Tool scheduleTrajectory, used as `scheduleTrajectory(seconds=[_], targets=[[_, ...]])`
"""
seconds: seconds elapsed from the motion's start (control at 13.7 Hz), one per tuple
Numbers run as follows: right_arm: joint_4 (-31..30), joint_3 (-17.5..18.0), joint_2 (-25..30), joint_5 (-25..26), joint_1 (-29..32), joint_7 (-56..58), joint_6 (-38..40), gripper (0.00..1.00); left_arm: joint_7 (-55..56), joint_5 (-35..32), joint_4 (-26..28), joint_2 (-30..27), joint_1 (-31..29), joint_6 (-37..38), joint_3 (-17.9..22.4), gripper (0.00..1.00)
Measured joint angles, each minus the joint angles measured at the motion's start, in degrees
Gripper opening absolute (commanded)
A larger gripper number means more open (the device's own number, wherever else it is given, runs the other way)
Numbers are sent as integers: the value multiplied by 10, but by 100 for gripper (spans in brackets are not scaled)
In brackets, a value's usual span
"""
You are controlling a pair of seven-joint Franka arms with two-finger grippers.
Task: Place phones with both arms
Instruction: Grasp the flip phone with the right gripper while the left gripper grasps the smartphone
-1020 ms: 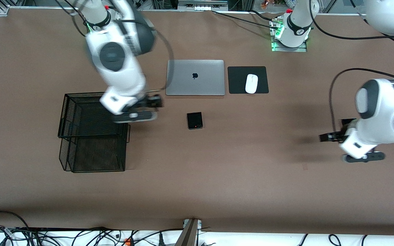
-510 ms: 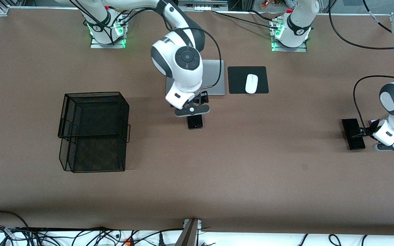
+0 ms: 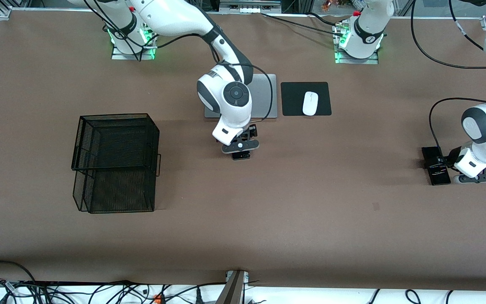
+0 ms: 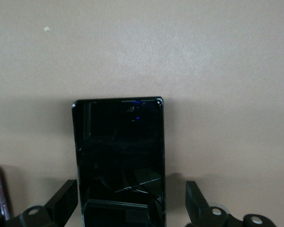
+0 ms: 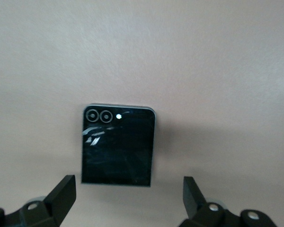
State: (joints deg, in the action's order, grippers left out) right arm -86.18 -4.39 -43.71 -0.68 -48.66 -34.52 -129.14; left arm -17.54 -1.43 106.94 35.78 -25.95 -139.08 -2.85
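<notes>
Poising the right gripper [image 3: 240, 148] over the squarish black phone [image 3: 241, 155] before the laptop [image 3: 264, 96], the left gripper [image 3: 449, 168] over the slim slab [image 3: 436, 166]; straddling each phone [image 4: 118, 161] [image 5: 117, 146] with spread, empty jaws, seemingly for pickup.

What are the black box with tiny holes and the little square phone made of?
The basket looks like black wire mesh, likely metal: you see the table through its walls. The small squarish black phone seems glossy glass, since its face shows shiny reflections and two ringed camera lenses.
</notes>
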Motion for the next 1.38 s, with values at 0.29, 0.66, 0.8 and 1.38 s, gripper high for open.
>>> scheduleTrajectory(seconds=[0.29, 0.66, 0.8, 1.38], targets=[[-6, 0, -24, 0, -6, 0, -41, 100, 0, 0, 0, 15, -10, -18, -2, 51], [-6, 0, -30, 0, -12, 0, -61, 100, 0, 0, -1, 10, -12, -18, -5, 27], [-6, 0, -39, 0, -12, 0, -73, 91, 0, 0, -7, 6, -12, -6, -19, 27], [37, -5, -30, -1, -11, 0, -14, 0, 43, 0, -143, -108, 63, 274, -73, 27]])
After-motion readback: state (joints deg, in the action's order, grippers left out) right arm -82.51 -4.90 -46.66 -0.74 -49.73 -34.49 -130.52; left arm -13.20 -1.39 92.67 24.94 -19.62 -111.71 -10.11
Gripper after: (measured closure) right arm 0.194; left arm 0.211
